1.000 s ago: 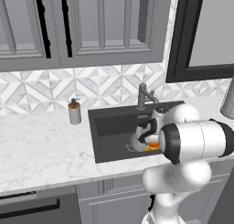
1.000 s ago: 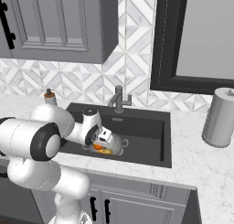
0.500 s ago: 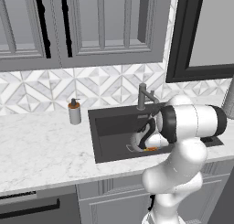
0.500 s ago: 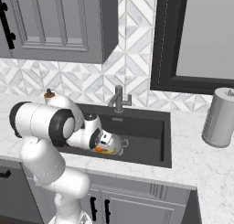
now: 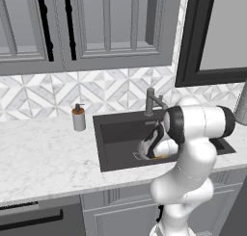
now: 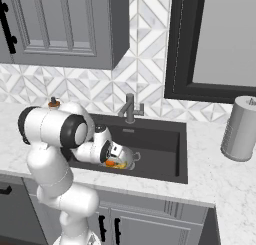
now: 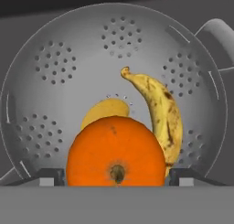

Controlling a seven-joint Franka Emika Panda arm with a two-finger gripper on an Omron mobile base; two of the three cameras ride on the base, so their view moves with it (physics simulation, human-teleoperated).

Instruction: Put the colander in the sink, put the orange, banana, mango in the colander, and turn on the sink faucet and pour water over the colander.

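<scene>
The gripper sits low inside the colander, its tips spread wide on either side of the orange and seemingly not squeezing it. The mango lies behind, the banana to the right. Lifting crookedly could nudge the fruit or catch the rim. The colander rests in the sink; there is open basin to its right, and the faucet stands behind.

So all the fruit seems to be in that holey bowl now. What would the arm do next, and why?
Probably lift the gripper straight up, away from the orange. The orange, banana and mango all lie in the colander, which sits in the sink, so only the sink faucet is left to turn on.
</scene>
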